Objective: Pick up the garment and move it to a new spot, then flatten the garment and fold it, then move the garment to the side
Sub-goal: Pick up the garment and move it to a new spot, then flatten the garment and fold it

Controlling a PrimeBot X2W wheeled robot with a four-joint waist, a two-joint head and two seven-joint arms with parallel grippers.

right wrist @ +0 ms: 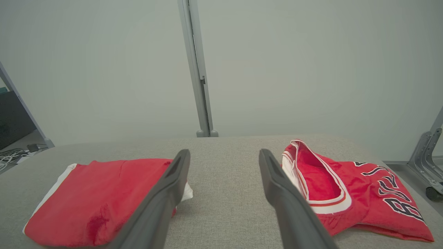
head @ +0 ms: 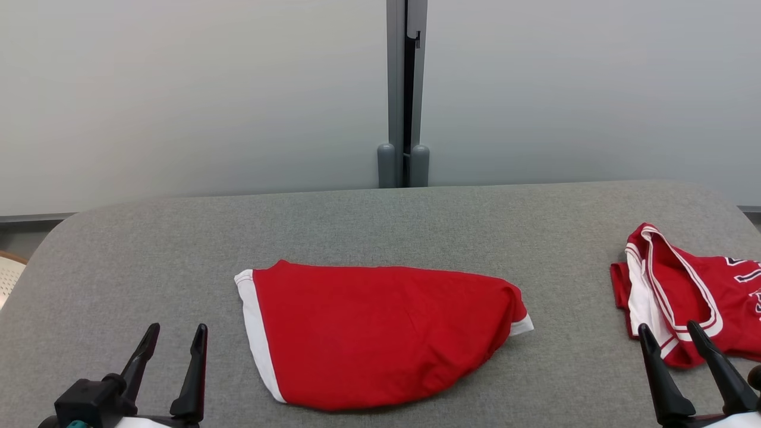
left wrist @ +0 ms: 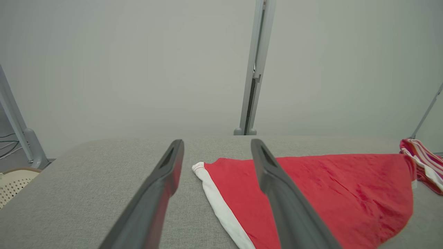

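A red garment (head: 380, 333) with white trim lies folded flat in the middle of the grey padded table (head: 380, 226); I also see this garment (left wrist: 346, 193) ahead and right of the left fingers, and the same garment (right wrist: 97, 193) in the right wrist view. A second red garment, a crumpled jersey (head: 731, 309) with white trim and dark lettering, lies at the table's right edge, and the jersey (right wrist: 363, 193) sits ahead and right of my right fingers. My left gripper (head: 178, 328) hovers open at the lower left, empty. My right gripper (head: 668, 326) is open and empty near the jersey.
A grey post (head: 404, 89) stands behind the table against pale wall panels. A beige perforated basket (head: 9, 270) sits off the table's left edge. Grey frame legs (right wrist: 427, 145) stand off to the right.
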